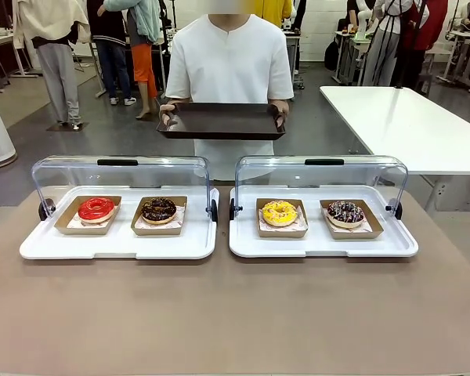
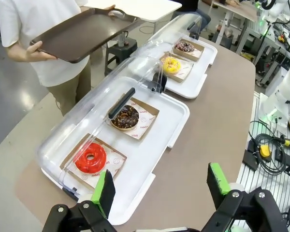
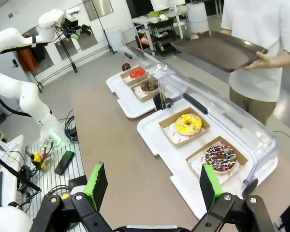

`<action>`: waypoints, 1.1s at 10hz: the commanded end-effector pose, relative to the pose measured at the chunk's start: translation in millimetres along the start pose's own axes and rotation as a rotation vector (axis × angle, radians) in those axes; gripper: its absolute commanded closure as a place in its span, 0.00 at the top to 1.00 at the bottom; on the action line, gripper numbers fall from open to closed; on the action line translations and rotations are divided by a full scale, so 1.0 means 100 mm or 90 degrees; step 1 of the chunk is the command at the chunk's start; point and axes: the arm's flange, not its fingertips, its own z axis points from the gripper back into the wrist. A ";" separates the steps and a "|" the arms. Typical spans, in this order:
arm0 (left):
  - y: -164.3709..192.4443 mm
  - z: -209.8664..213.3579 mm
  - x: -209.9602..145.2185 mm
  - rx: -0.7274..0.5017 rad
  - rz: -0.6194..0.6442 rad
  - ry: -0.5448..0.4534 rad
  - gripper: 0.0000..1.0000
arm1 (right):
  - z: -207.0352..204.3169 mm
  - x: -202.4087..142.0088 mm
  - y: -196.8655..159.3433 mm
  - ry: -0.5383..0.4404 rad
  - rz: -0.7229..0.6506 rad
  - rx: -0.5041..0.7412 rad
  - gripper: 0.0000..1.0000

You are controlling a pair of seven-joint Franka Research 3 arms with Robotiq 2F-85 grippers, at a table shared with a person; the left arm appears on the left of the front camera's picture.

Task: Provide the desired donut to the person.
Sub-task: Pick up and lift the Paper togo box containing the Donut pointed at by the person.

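So the left fingers [image 2: 101,189] and right fingers [image 3: 94,184] are both wide open and empty, four donuts [image 1: 158,209] sit in open-lidded white trays [image 1: 117,249] on the desk [image 1: 235,313], so I'd wait for the person [image 1: 231,63] to pick before reaching in low.

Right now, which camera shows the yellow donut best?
The right wrist view: the yellow donut sits near and large, seen from above. The front view shows it smaller, at a low angle; the left wrist view shows it small and far.
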 end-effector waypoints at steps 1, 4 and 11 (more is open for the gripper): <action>-0.14 -0.04 -0.04 -0.003 0.004 0.013 1.00 | -0.09 -0.01 0.10 0.036 -0.014 -0.004 1.00; 0.00 0.00 0.00 0.000 0.000 0.000 1.00 | 0.00 0.00 0.00 0.000 0.000 0.000 1.00; 0.00 0.00 0.00 0.000 0.000 0.000 1.00 | 0.00 0.00 0.00 0.000 0.000 0.000 1.00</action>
